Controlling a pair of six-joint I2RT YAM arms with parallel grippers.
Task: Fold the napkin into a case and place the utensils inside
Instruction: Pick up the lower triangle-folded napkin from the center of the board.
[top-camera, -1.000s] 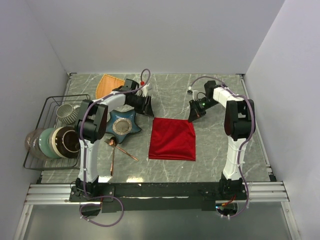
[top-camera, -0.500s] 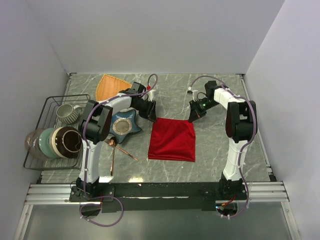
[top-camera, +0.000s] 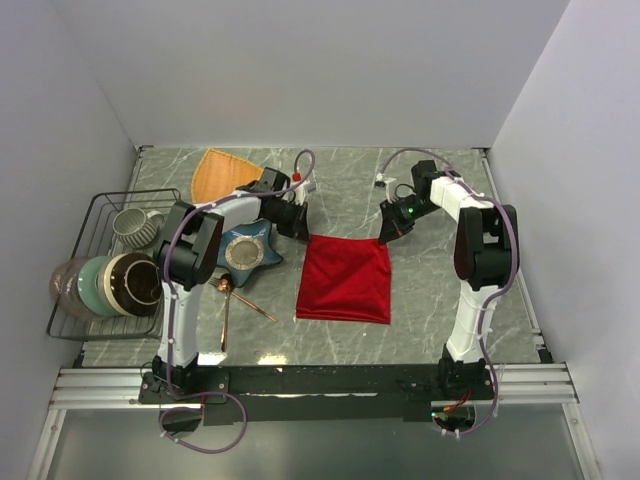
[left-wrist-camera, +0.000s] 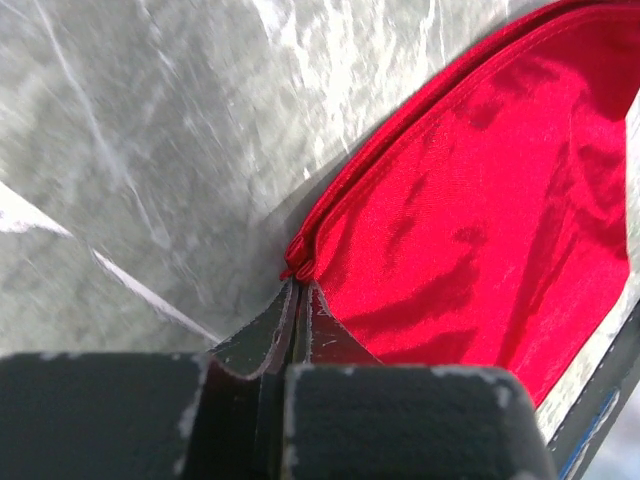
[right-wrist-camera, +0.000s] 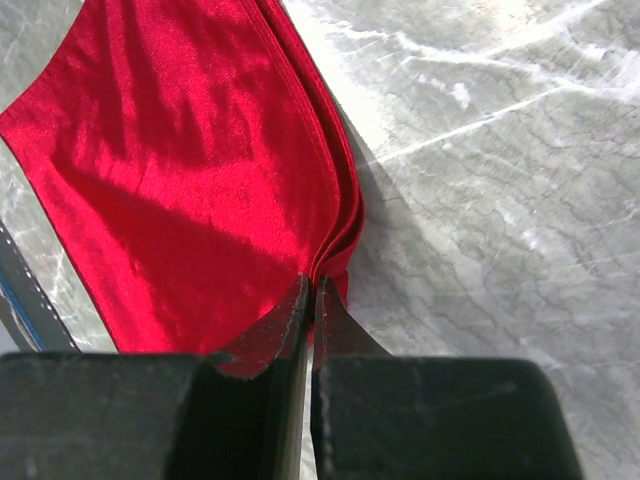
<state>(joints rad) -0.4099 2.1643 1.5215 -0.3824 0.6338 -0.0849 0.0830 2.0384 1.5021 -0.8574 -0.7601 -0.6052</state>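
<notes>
The red napkin (top-camera: 346, 279) lies folded into a rough square on the marble table. My left gripper (top-camera: 303, 234) is shut on its far left corner; in the left wrist view the napkin (left-wrist-camera: 480, 200) bunches at the closed tips of that gripper (left-wrist-camera: 300, 282). My right gripper (top-camera: 381, 238) is shut on the far right corner, and the right wrist view shows the napkin (right-wrist-camera: 190, 170) with its layered edge pinched in that gripper (right-wrist-camera: 312, 282). The copper utensils (top-camera: 232, 300) lie on the table left of the napkin, near the blue dish.
A blue star-shaped dish (top-camera: 243, 250) sits just left of my left gripper. An orange triangular plate (top-camera: 220, 172) lies at the back left. A wire rack (top-camera: 70, 300) with a mug and bowls stands at the left edge.
My left arm moved right and down to the napkin's far left corner and its jaws shut on it. The right arm kept its grip and barely moved.
</notes>
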